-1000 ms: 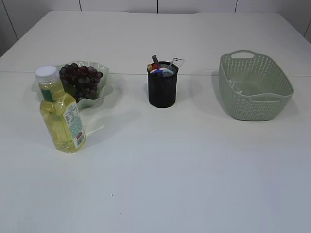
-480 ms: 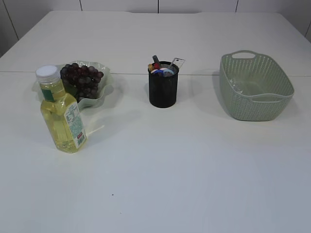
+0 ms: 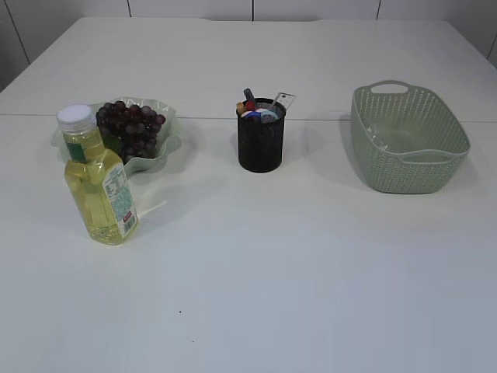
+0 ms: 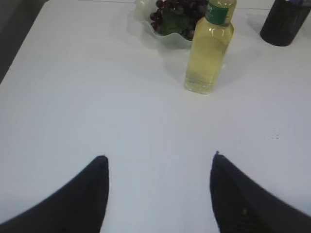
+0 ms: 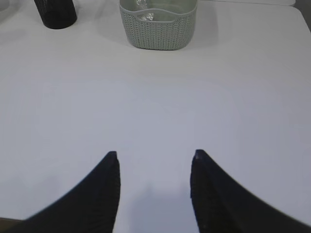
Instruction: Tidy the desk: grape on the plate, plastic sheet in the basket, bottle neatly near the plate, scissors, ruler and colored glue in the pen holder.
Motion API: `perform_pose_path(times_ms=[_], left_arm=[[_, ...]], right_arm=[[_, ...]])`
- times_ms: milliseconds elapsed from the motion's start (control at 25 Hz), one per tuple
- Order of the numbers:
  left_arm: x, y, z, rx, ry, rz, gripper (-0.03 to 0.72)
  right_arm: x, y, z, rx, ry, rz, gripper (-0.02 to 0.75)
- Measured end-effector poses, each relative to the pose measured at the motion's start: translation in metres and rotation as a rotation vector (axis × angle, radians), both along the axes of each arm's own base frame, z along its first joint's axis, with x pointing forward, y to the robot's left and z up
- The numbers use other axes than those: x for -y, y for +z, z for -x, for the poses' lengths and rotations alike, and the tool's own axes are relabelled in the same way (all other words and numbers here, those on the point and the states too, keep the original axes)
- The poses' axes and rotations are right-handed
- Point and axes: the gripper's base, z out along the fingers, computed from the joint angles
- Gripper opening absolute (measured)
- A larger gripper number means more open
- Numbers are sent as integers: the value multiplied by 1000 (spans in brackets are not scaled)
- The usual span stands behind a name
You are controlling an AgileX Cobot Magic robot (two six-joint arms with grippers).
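A bunch of dark grapes [image 3: 130, 128] lies on the pale green plate [image 3: 163, 151] at the left. A yellow bottle [image 3: 99, 183] with a white cap stands upright just in front of the plate; it also shows in the left wrist view [image 4: 209, 48]. The black mesh pen holder [image 3: 260, 140] holds the scissors, ruler and glue. The green basket [image 3: 408, 140] at the right has a clear plastic sheet [image 5: 146, 15] inside. My left gripper [image 4: 158, 158] is open and empty over bare table. My right gripper [image 5: 154, 154] is open and empty, well short of the basket. Neither arm shows in the exterior view.
The white table [image 3: 295, 264] stretches wide in front of the objects. A seam [image 3: 210, 118] runs across the table behind the plate and holder. The left table edge [image 4: 22, 46] shows in the left wrist view.
Nothing on the table has moved; the exterior view has only shifted by a pixel or two.
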Motion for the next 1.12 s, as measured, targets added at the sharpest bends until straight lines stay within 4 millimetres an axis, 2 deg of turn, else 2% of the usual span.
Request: perform_pose_path(times_ms=[1120], left_arm=[[1, 0, 0, 1, -16, -9, 480]], right_arm=[[0, 0, 0, 1, 22, 37, 385]])
